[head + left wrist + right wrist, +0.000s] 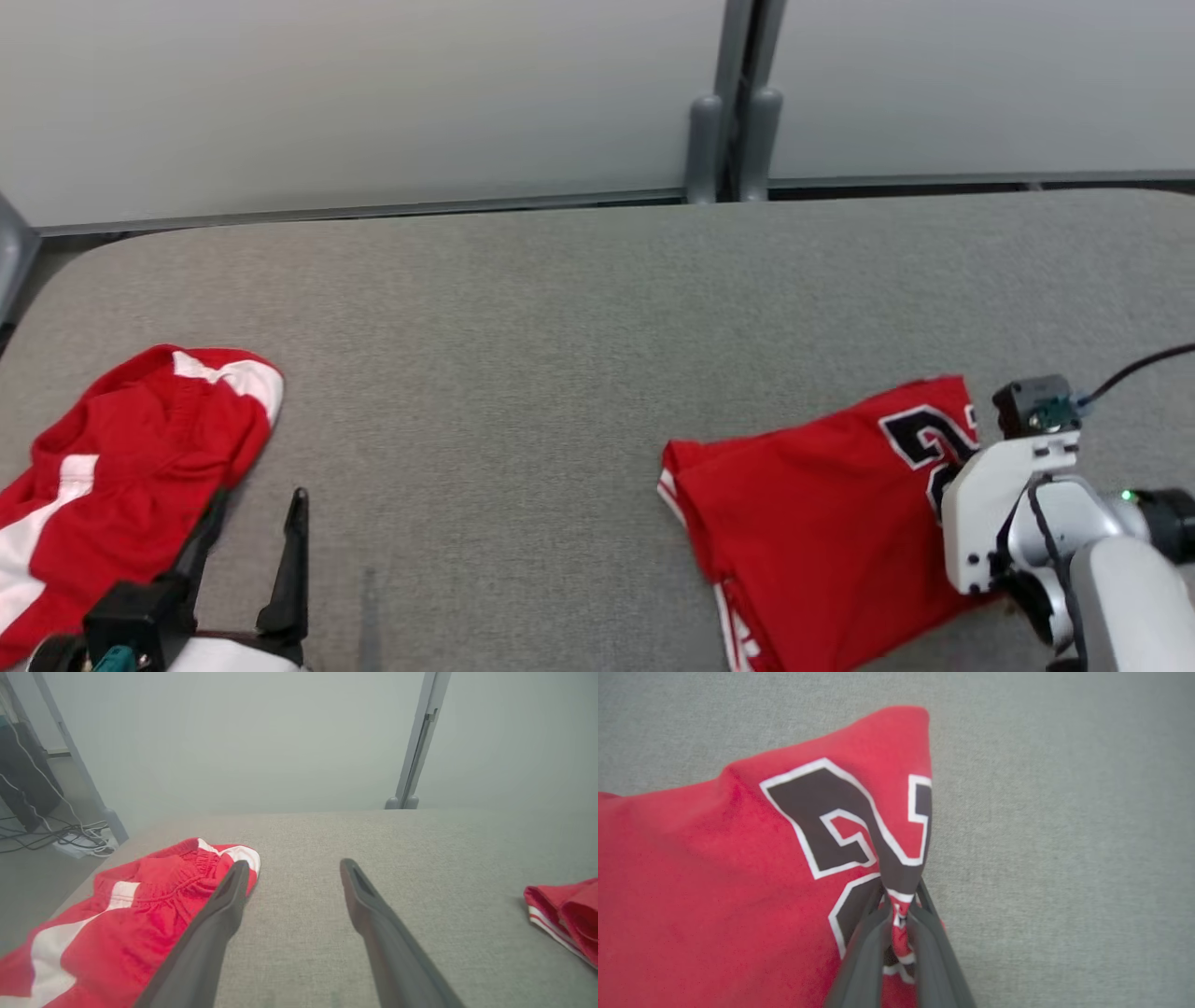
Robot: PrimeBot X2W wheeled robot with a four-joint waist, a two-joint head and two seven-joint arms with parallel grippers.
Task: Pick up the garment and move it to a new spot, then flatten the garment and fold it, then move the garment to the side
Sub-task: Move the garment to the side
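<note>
Head view, item 1: red jersey (822, 504), black numeral outlined in white, is lying folded on the grey table (560, 327) at about 4 o'clock.

Item 2: right tool (899, 889) is clenching a raised ridge of cloth through the numeral, at the jersey's 3 o'clock edge.

Item 3: left tool (260, 497) is hanging released at 7 o'clock. One finger is showing in front of the red-and-white shorts (131, 448) lying at 8 o'clock; contact cannot be told.

Handling note, as judgement: the pinch is looking narrow and may be taking only the upper layers. The lift is therefore calling for a low, slow rise so the stack is not sliding open. The carry is best heading toward bare table around 12 to 1 o'clock, well apart from the shorts.
</note>
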